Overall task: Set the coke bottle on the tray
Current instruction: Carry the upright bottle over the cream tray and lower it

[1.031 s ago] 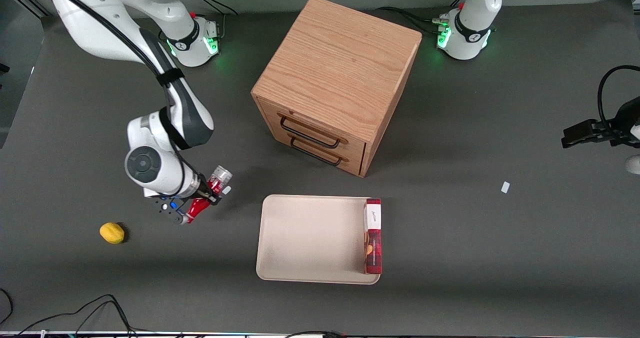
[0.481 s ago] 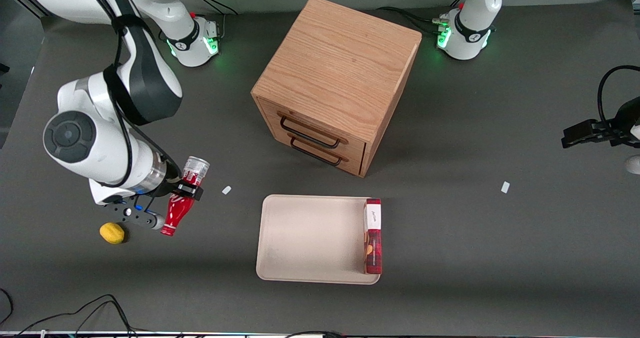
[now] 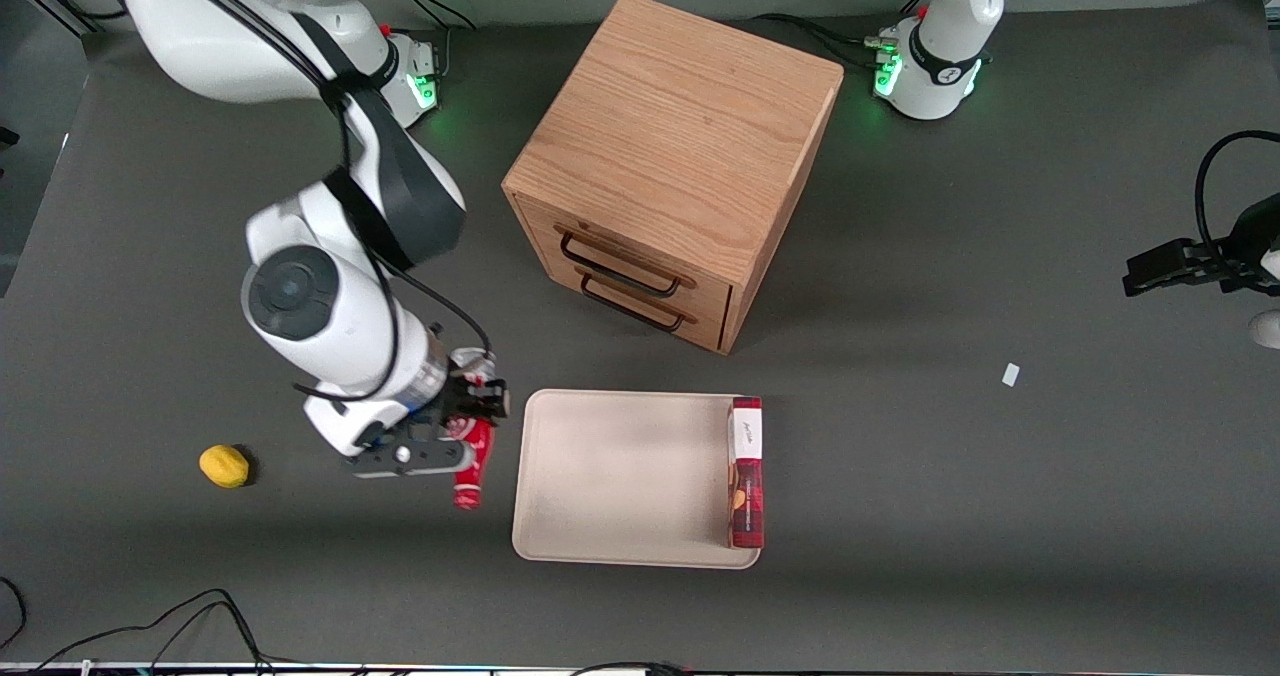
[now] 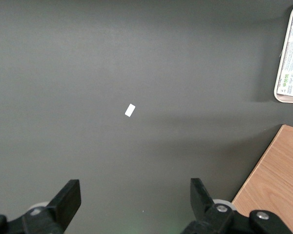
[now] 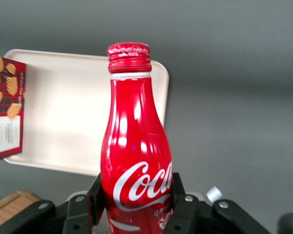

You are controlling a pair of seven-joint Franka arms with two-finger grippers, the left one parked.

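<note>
My right gripper [image 3: 470,411] is shut on the coke bottle [image 3: 472,461], a small red bottle with white script. It holds the bottle above the table, just beside the tray's short edge toward the working arm's end, neck pointing toward the front camera. In the right wrist view the bottle [image 5: 136,151] fills the middle, clamped between both black fingers [image 5: 94,195]. The beige tray [image 3: 610,476] lies on the table nearer the front camera than the cabinet; it also shows in the right wrist view [image 5: 63,117].
A flat red snack box [image 3: 746,471] lies along the tray's edge toward the parked arm's end. The wooden drawer cabinet [image 3: 672,161] stands mid-table. A yellow lemon [image 3: 224,465] lies toward the working arm's end. A small white scrap [image 3: 1010,374] lies toward the parked arm's end.
My gripper has lifted the bottle off the table, swung out toward the lemon, then come back toward the tray. It now holds the bottle right beside the tray's edge.
</note>
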